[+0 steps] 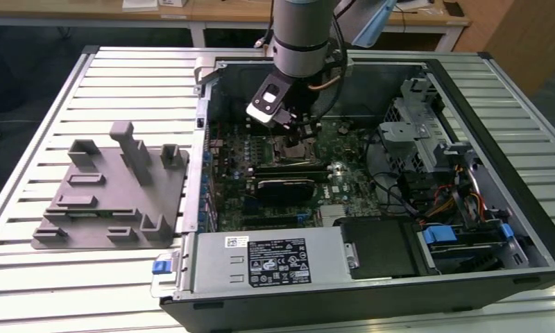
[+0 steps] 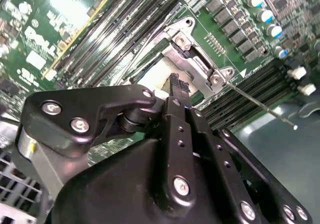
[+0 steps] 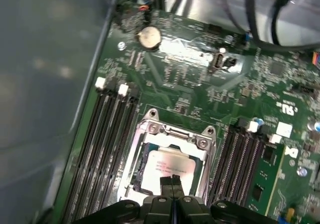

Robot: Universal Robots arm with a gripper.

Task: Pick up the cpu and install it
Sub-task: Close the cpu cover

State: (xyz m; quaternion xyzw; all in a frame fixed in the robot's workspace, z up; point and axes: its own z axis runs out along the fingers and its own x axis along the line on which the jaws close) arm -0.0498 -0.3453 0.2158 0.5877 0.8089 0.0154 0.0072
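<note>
**Cpu** [image 3: 167, 165]: silvery square lying flat inside the metal-framed socket [image 3: 175, 131] of the green motherboard [image 3: 190, 73], between two banks of memory slots [image 3: 107, 134]. It shows as a pale patch in the second wrist view [image 2: 159, 76].

**End effector** [image 3: 174, 180]: black fingers pressed together, holding nothing, with the tips right over the cpu's near edge. Contact cannot be told.

**Arm** [image 1: 301, 35]: reaches down into the open computer case [image 1: 352, 305].

**Case**: rests on the slatted surface [image 1: 130, 83], toward the edge at the exterior view's right.

**Grey fixture plate** [image 1: 92, 208]: lies near the opposite edge.
</note>
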